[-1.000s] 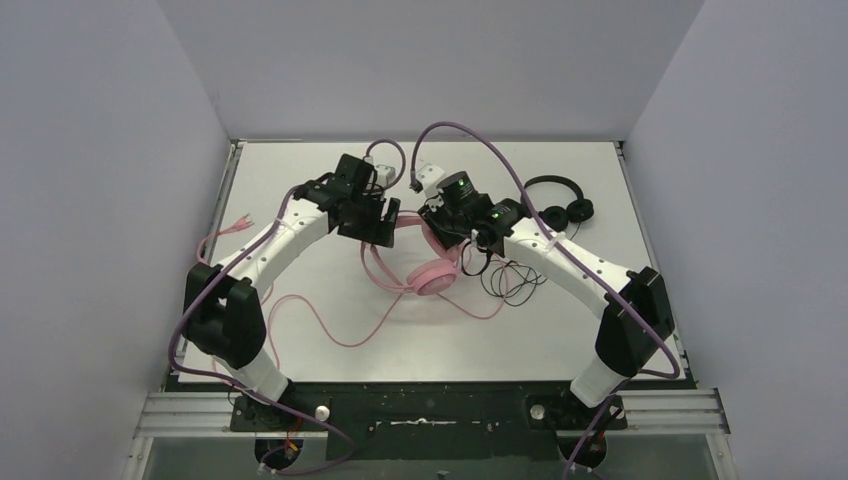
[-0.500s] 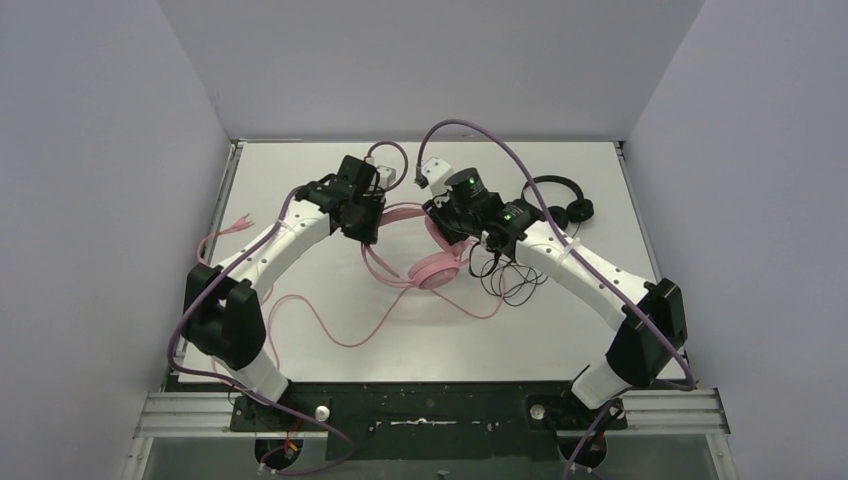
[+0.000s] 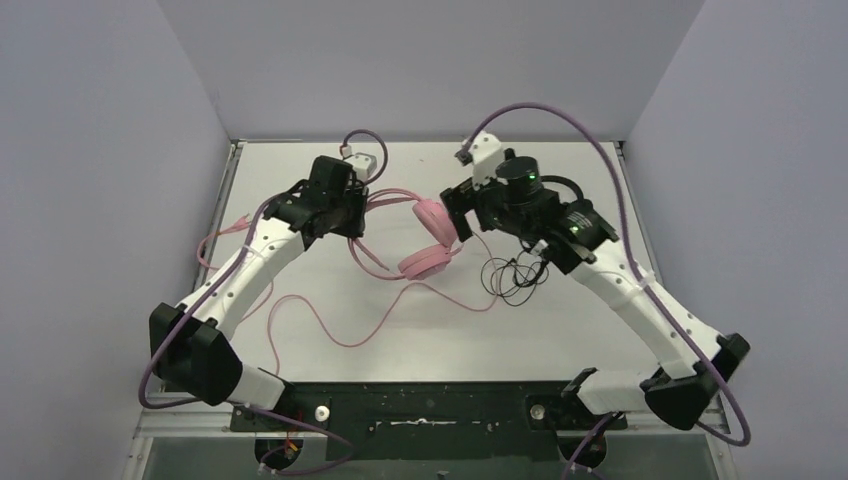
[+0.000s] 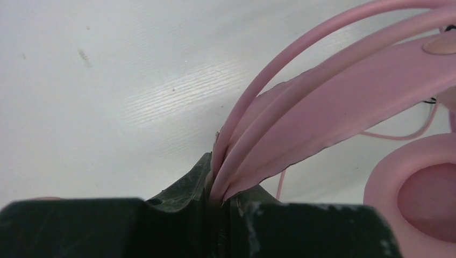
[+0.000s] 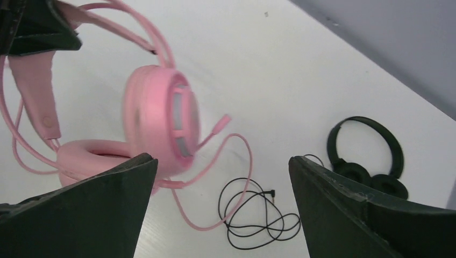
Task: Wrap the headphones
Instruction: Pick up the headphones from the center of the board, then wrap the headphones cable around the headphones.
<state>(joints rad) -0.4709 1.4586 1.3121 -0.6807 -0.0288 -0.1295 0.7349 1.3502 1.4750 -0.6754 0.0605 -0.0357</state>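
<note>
The pink headphones (image 3: 425, 262) sit mid-table (image 3: 300, 180), headband clamped tight in the left gripper (image 4: 218, 199) (pink cable (image 3: 330, 330) trails toward the near edge). The right gripper (image 5: 223, 161) hovers beside the cups, jaws wide and empty. The black headphones (image 5: 390, 185) lie farther right.

The left arm (image 3: 248, 270) and right arm (image 3: 640, 305) wear smooth white shells between chunky black joints (image 3: 205, 358); a purple cable (image 3: 545, 105) loops along each (green lights (image 3: 521, 179) glow on the right). Scuffed black fingers (image 4: 183, 184) tip the left gripper (image 4: 218, 199).
</note>
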